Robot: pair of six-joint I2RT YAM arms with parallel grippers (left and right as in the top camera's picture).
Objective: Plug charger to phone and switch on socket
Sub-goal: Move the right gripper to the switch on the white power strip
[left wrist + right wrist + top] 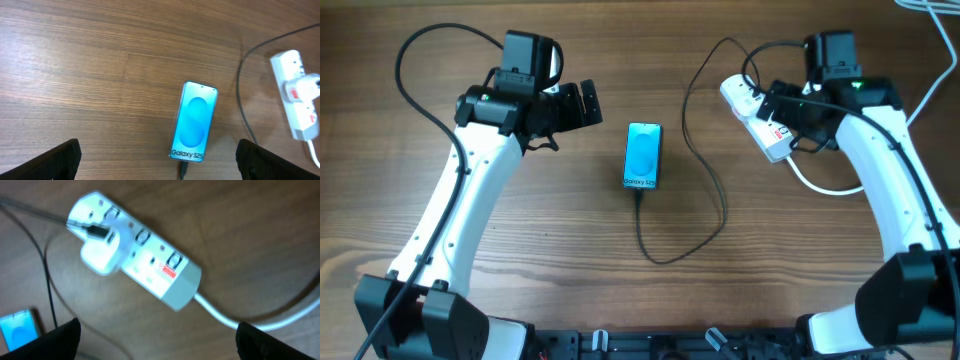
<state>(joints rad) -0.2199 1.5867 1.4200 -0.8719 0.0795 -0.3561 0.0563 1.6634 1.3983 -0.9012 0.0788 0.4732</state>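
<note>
The phone (642, 155) lies flat mid-table, cyan screen up; it also shows in the left wrist view (195, 121) and at the lower left edge of the right wrist view (19, 329). The black charger cable (705, 180) loops from the phone's near end, where its tip (184, 169) sits at the port, to a white adapter (101, 255) plugged into the socket (150, 270). The socket lies at the far right (752, 112), also in the left wrist view (298, 100). My left gripper (585, 102) is open, left of the phone. My right gripper (790, 110) is open above the socket.
The socket's thick white cord (820, 182) curves off toward the right, also in the right wrist view (280, 320). A thin white wire (935, 30) runs off the far right corner. The wooden table (570, 230) carries everything.
</note>
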